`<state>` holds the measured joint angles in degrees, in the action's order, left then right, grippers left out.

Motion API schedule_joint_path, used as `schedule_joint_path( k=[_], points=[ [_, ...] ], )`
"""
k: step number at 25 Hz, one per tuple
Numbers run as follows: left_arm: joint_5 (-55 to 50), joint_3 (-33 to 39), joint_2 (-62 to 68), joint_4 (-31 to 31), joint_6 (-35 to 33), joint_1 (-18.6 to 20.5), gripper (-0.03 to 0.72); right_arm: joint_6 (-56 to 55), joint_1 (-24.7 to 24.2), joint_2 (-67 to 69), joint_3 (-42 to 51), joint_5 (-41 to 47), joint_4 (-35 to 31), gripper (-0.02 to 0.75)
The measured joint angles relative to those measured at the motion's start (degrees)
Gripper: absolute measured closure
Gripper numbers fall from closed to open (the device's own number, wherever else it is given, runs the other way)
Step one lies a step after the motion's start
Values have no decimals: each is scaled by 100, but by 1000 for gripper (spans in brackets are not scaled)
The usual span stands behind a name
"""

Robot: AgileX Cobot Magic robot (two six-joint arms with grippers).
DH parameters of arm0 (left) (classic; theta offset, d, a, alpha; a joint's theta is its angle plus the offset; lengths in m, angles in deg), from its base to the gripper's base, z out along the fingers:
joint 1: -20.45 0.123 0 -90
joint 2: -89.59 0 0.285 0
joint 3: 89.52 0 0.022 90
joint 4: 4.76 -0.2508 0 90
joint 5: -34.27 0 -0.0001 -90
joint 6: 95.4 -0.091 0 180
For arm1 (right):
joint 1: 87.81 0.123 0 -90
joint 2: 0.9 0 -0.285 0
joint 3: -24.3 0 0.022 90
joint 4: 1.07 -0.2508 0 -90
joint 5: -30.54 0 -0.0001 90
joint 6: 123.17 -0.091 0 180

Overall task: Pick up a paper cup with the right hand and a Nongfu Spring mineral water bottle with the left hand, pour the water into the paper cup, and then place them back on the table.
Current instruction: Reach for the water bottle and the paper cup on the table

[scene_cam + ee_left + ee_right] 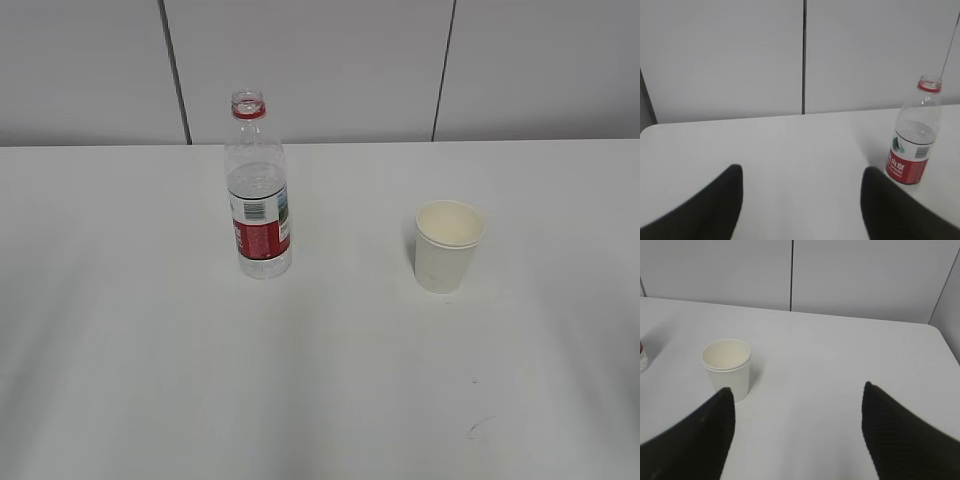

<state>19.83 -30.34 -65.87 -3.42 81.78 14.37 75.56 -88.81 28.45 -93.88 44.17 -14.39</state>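
**Dark fingers, little else on show**

Only the fingertips of each arm can be seen, and only from the wrist cameras. The left hand (pixel 800 200) shows two black fingers (pixel 705 210) with smooth, matte, rounded ends that widen toward the bottom edge. The right hand (pixel 797 432) shows a similar black pair, its fingers (pixel 905 440) more pointed at the tip and carrying a fine ribbed or woven texture (faint, but visible on the right one). No cables, screws or markings fall inside either picture.
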Motion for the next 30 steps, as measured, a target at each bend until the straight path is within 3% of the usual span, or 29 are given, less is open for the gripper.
schedule_joint_path(
  k=[15, 22, 25, 30],
  points=[
    [2064, 1, 2309, -99, 0, 0, 244, 0, 4, 926, 11, -978, -12, 148],
    [3478, 1, 3406, -171, 0, 0, 250, 0, 44, 1601, 11, -2024, 43, 148],
    [4099, 1, 3848, -496, 12, 0, 250, -286, 43, 1993, 11, -2386, 384, 148],
    [4648, 1, 4541, -733, 188, 0, 250, -1254, 43, 2770, 11, -3356, 1793, 148]
  ],
)
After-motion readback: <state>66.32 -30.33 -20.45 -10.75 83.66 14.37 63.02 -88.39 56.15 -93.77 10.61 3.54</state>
